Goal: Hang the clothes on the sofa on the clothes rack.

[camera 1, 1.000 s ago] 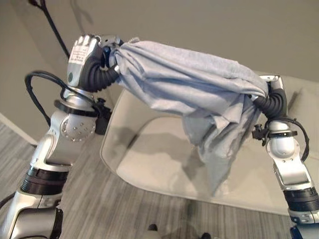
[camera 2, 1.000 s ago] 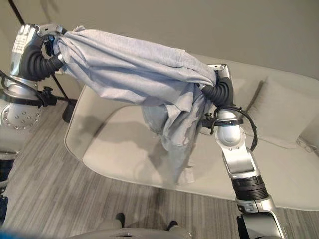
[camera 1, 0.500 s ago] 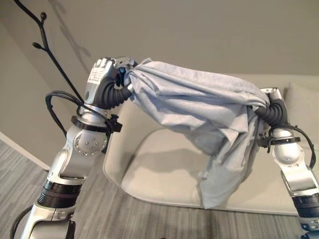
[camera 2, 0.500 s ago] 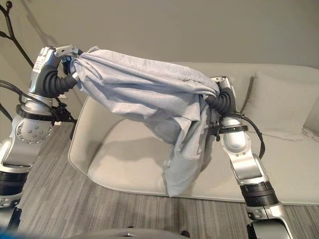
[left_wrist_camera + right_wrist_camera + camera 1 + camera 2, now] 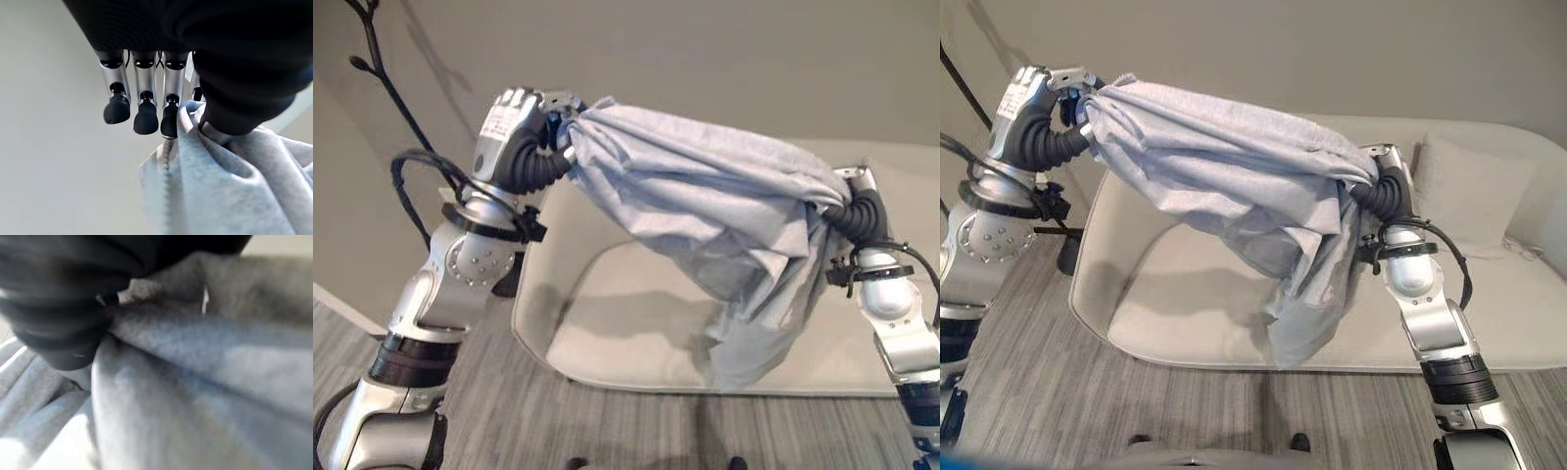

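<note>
Both raised hands hold the grey garment [image 5: 705, 211] aloft.

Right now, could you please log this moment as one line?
left hand: pinching shirt | right hand: gripping shirt | shirt: lifted above sofa | rack: bare

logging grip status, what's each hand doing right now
Left hand: shut on the grey garment.
Right hand: shut on the garment.
</note>
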Tool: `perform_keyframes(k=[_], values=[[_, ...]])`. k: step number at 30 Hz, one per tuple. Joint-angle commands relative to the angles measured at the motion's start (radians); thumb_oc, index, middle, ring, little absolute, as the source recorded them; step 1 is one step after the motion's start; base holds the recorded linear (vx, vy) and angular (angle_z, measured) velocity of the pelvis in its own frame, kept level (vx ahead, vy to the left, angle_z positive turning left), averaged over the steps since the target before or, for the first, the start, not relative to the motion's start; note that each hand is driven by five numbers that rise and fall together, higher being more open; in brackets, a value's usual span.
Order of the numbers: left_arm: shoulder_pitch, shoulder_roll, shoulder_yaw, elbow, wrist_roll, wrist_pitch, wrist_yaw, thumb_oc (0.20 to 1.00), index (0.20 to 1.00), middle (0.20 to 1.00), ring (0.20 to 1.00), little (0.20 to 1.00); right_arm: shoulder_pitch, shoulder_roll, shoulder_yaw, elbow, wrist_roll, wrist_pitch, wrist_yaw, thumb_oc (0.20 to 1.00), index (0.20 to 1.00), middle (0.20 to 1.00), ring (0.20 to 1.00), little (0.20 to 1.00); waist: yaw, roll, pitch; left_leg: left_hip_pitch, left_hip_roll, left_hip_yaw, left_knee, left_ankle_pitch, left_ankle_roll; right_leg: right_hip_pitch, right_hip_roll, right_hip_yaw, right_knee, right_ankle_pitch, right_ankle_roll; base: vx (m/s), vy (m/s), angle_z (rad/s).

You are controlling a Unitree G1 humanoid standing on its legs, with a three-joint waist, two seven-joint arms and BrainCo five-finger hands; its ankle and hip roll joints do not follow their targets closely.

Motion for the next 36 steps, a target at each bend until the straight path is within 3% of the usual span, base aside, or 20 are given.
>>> perform_keyframes(k=[1,3,4,5,6,8,11,12,13,14,19,23,27,33,36], values=[[-0.010,0.040,0.051,-0.029,-0.052,0.003,0.054,0.200,0.200,0.200,0.200,0.200,-0.052,-0.034,-0.022,-0.006,0.019,-0.036,-0.026,0.200,0.200,0.200,0.200,0.200,0.059,0.023,-0.095,0.037,-0.001,-0.088,-0.127,0.177,-0.112,0.042,-0.006,0.010,0.060,-0.069,0.059,0.11,0.549,0.37],[-0.013,0.039,0.046,-0.027,-0.052,0.003,0.055,0.200,0.200,0.200,0.200,0.200,-0.049,-0.034,-0.025,-0.007,0.019,-0.036,-0.025,0.200,0.200,0.200,0.200,0.200,0.059,0.022,-0.096,0.026,-0.004,-0.094,-0.110,0.166,-0.111,0.045,-0.007,0.006,0.054,-0.065,0.059,0.09,0.357,0.22],[-0.004,0.046,0.048,-0.037,-0.052,0.006,0.037,0.200,0.200,0.200,0.200,0.200,-0.018,-0.004,-0.050,-0.008,0.004,-0.023,-0.010,0.200,0.200,0.200,0.200,0.200,0.053,0.008,-0.092,0.022,-0.048,-0.083,-0.058,0.085,-0.096,0.019,-0.060,0.021,0.065,0.023,0.059,0.09,0.666,0.04],[-0.013,0.066,0.032,-0.029,-0.047,0.008,0.039,0.200,0.200,0.200,0.200,0.200,-0.006,0.029,-0.065,-0.004,0.002,-0.019,-0.026,0.200,0.200,0.200,0.200,0.200,0.045,-0.017,-0.076,0.027,-0.089,-0.048,-0.047,0.055,-0.070,-0.044,-0.115,0.040,0.105,0.216,0.059,0.08,0.816,-0.05],[-0.008,0.078,0.036,-0.032,-0.040,0.014,0.037,0.200,0.200,0.200,0.200,0.200,-0.010,0.051,-0.067,-0.012,-0.005,-0.015,-0.026,0.200,0.200,0.200,0.200,0.200,0.049,-0.022,-0.066,0.033,-0.105,-0.022,-0.056,0.046,-0.055,-0.072,-0.133,0.028,0.106,0.274,0.059,-0.02,0.638,-0.17],[-0.026,0.089,0.030,-0.049,-0.019,0.016,0.033,0.200,0.200,0.200,0.200,0.200,-0.025,0.077,-0.059,-0.010,-0.015,-0.018,-0.038,0.200,0.200,0.200,0.200,0.200,0.056,-0.015,-0.047,0.033,-0.119,0.014,-0.060,0.036,-0.028,-0.087,-0.145,-0.028,0.098,0.302,0.059,-0.07,0.440,-0.44],[-0.009,0.096,0.040,-0.069,0.000,0.010,0.015,0.200,0.200,0.200,0.200,0.200,-0.008,0.084,-0.077,-0.018,-0.010,-0.022,-0.025,0.200,0.200,0.200,0.200,0.200,0.037,-0.028,-0.039,0.028,-0.200,0.022,-0.087,0.044,0.022,-0.102,-0.061,0.030,0.128,0.189,0.051,-0.01,0.505,-0.32],[0.004,0.096,0.054,-0.074,0.006,0.016,0.004,0.200,0.200,0.200,0.200,0.200,-0.014,0.085,-0.069,-0.017,-0.006,-0.029,-0.020,0.200,0.200,0.200,0.200,0.200,0.050,-0.028,-0.041,0.036,-0.230,0.038,-0.111,0.050,0.044,-0.091,0.005,0.006,0.136,0.083,0.030,-0.03,0.353,0.15],[0.006,0.096,0.057,-0.076,0.006,0.016,0.003,0.200,0.200,0.200,0.200,0.200,-0.016,0.084,-0.068,-0.017,-0.006,-0.029,-0.020,0.200,0.200,0.200,0.200,0.200,0.048,-0.029,-0.041,0.034,-0.232,0.038,-0.115,0.060,0.044,-0.097,0.004,0.007,0.139,0.085,0.028,-0.05,0.405,0.09],[0.013,0.084,0.061,-0.082,0.009,0.016,-0.005,0.200,0.200,0.200,0.200,0.200,-0.020,0.087,-0.057,-0.019,-0.008,-0.033,-0.012,0.200,0.200,0.200,0.200,0.200,0.059,-0.031,-0.041,0.041,-0.264,0.051,-0.145,0.076,0.059,-0.097,0.074,-0.024,0.144,0.002,0.008,-0.06,0.256,0.11],[0.045,0.023,0.077,-0.101,0.019,0.021,-0.017,0.200,0.200,0.200,0.200,0.200,-0.025,0.080,-0.032,-0.008,-0.015,-0.037,-0.002,0.200,0.200,0.200,0.200,0.200,0.062,-0.047,-0.033,0.082,-0.335,0.069,-0.186,0.093,0.075,-0.099,0.213,-0.001,0.138,-0.066,-0.030,-0.02,0.158,-0.09],[0.067,-0.006,0.091,-0.107,0.031,0.016,-0.028,0.200,0.200,0.200,0.200,0.200,-0.019,0.077,-0.036,-0.005,-0.030,-0.033,-0.005,0.200,0.200,0.200,0.200,0.200,0.060,-0.042,-0.034,0.104,-0.359,0.079,-0.192,0.088,0.073,-0.053,0.235,0.015,0.049,-0.043,-0.035,0.00,0.043,0.00],[0.101,-0.017,0.098,-0.115,0.025,0.016,-0.043,0.200,0.200,0.200,0.200,0.200,-0.002,0.081,-0.029,-0.002,-0.021,-0.029,0.009,0.200,0.200,0.200,0.200,0.200,0.056,-0.031,-0.057,0.123,-0.348,0.093,-0.194,0.084,0.070,-0.022,0.243,0.012,-0.004,-0.023,-0.035,0.01,-0.062,-0.16],[0.156,-0.021,0.124,-0.133,0.018,0.014,-0.061,0.200,0.200,0.200,0.200,0.200,0.023,0.082,-0.033,-0.007,-0.004,-0.032,0.022,0.200,0.200,0.200,0.200,0.200,0.061,-0.033,-0.085,0.141,-0.333,0.103,-0.188,0.086,0.065,0.005,0.242,-0.008,-0.006,-0.044,-0.033,0.02,-0.078,-0.05],[0.149,-0.023,0.127,-0.135,0.017,0.016,-0.060,0.200,0.200,0.200,0.200,0.200,0.013,0.067,-0.036,-0.005,0.011,-0.038,0.022,0.200,0.200,0.200,0.200,0.200,0.065,-0.041,-0.058,0.091,-0.322,0.095,-0.043,0.048,0.060,0.027,0.239,-0.026,-0.006,-0.051,-0.046,-0.07,-0.099,0.00]])
